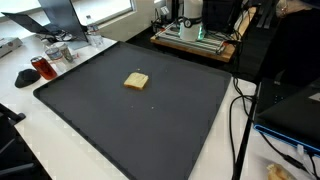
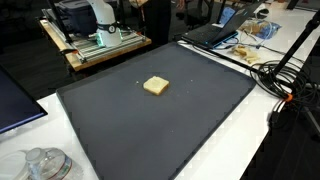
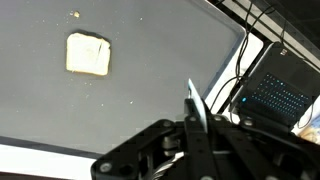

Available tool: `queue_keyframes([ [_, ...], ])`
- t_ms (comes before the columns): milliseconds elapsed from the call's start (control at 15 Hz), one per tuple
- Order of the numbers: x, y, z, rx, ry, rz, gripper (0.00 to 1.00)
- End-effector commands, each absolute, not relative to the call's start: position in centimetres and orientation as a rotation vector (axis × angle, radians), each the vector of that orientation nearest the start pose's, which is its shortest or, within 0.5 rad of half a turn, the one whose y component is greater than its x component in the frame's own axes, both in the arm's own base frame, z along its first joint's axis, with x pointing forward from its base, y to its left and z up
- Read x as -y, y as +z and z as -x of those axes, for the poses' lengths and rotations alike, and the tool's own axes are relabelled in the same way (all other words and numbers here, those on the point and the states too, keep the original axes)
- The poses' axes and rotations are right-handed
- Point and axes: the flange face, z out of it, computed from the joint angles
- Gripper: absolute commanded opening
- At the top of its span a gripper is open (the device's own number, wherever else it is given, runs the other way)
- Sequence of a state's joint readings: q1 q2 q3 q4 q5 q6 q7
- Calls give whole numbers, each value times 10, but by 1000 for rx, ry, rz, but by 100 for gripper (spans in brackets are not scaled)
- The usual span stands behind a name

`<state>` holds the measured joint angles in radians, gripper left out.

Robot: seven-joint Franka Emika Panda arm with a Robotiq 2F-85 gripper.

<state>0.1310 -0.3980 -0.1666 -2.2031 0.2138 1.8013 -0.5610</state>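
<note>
A pale square slice of bread lies flat near the middle of a large dark mat (image 1: pixel 90 110) in both exterior views (image 1: pixel 136 81) (image 2: pixel 155 87). In the wrist view the bread (image 3: pixel 88 54) is at the upper left, with a small crumb (image 3: pixel 74 14) above it. My gripper (image 3: pixel 191 95) rises from the bottom of the wrist view, nearly shut, its fingers pressed together on a thin, pale blade-like thing that juts out past their tips. It hangs above the mat, well to the right of the bread and apart from it. Neither exterior view shows the gripper.
An open laptop (image 3: pixel 275 95) and black cables (image 3: pixel 235 70) lie past the mat's right edge. A wooden platform (image 2: pixel 100 45) carries the robot base. A red can (image 1: pixel 43 67) and glass jars (image 2: pixel 45 165) stand beside the mat. Food wrappers (image 2: pixel 255 30) lie on the white table.
</note>
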Motion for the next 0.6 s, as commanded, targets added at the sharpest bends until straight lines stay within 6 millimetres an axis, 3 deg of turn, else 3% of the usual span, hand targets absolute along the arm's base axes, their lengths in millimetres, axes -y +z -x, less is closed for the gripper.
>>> queue_keyframes([
  [0,5,541,-436,696,-100,2791,4],
  [133,5,535,-441,693,-79,2773,1],
  [533,-20,488,-457,686,-42,2801,1],
])
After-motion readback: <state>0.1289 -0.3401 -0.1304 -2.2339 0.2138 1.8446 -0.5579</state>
